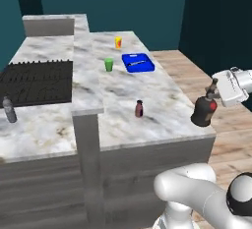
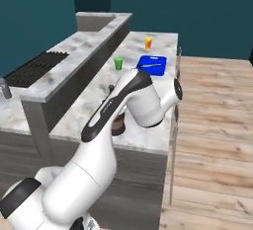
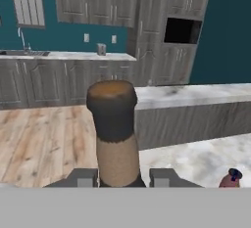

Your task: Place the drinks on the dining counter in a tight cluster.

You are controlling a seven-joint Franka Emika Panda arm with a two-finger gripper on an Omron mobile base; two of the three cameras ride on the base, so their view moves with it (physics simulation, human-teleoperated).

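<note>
My gripper (image 1: 213,89) is shut on the thin neck of the squat dark brown bottle (image 1: 204,110) with a red label, at the near right corner of the dining counter (image 1: 162,95). In the hand view its brown-capped neck (image 3: 113,134) rises between my fingertips (image 3: 81,177). The tiny maroon bottle (image 1: 139,108) stands upright on the counter, to the left of the brown one and apart from it; its top (image 3: 229,178) shows low right in the hand view. The slim water bottle (image 1: 9,110) stands far left on the stove worktop. My arm hides most of the brown bottle (image 2: 117,123) in the right base view.
A green cup (image 1: 109,64), a yellow-orange cup (image 1: 118,42) and a blue tray (image 1: 138,62) sit toward the counter's far end. A raised grey ledge (image 1: 81,75) divides the counter from the worktop with the black stove (image 1: 37,80). Wooden floor (image 1: 197,75) lies to the right.
</note>
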